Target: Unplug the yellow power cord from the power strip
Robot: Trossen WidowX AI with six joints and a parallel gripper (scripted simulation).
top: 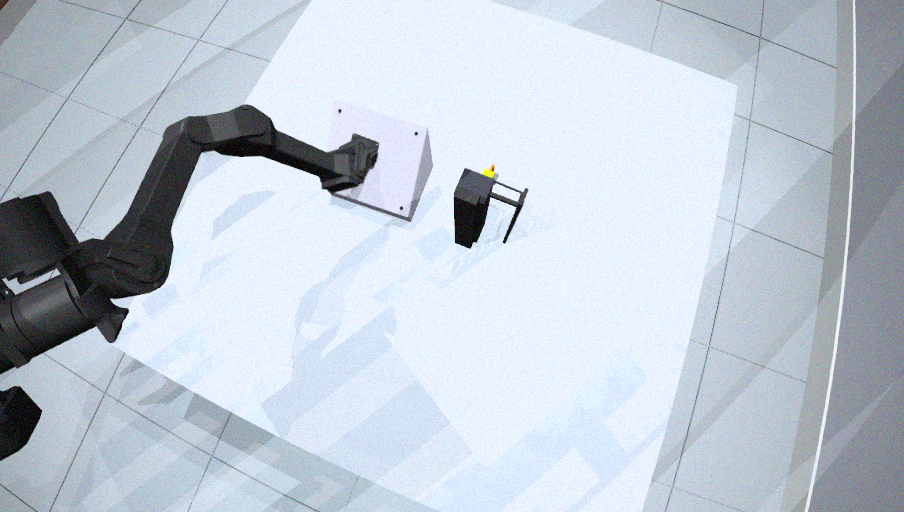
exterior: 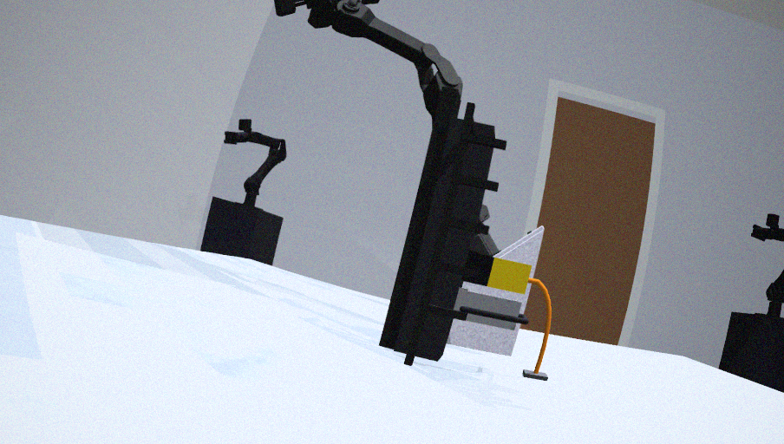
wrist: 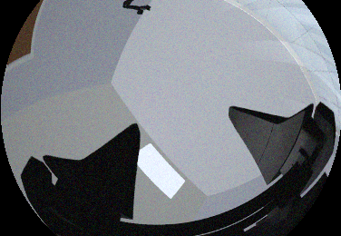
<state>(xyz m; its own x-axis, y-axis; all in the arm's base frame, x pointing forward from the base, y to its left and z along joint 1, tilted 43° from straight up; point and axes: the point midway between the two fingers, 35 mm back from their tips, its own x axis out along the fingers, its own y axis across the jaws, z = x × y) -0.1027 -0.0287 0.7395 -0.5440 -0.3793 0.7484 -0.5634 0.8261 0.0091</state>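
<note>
Yellow plug (top: 488, 174) (exterior: 510, 275) still looks seated in pwr strip (top: 471, 194) (exterior: 425, 253); unplug TBD, then release. Jaws spread wide, nothing btwn.

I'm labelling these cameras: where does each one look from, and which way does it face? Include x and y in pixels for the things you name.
Top: high above the white table (top: 567, 112) (exterior: 173, 357), looking down; the arm (top: 150, 206) (exterior: 393, 40) fills the left side.
Exterior: low, near table height, looking across, tilted, toward a brown door (exterior: 596, 213); most of the arm shows, its lower part hidden.
Wrist: on the arm, aimed past two spread fingers at walls and ceiling.
Top and exterior share the arm, the table, a yellow block (top: 489, 173) (exterior: 510, 276) and a black upright (top: 470, 216) (exterior: 425, 253).
</note>
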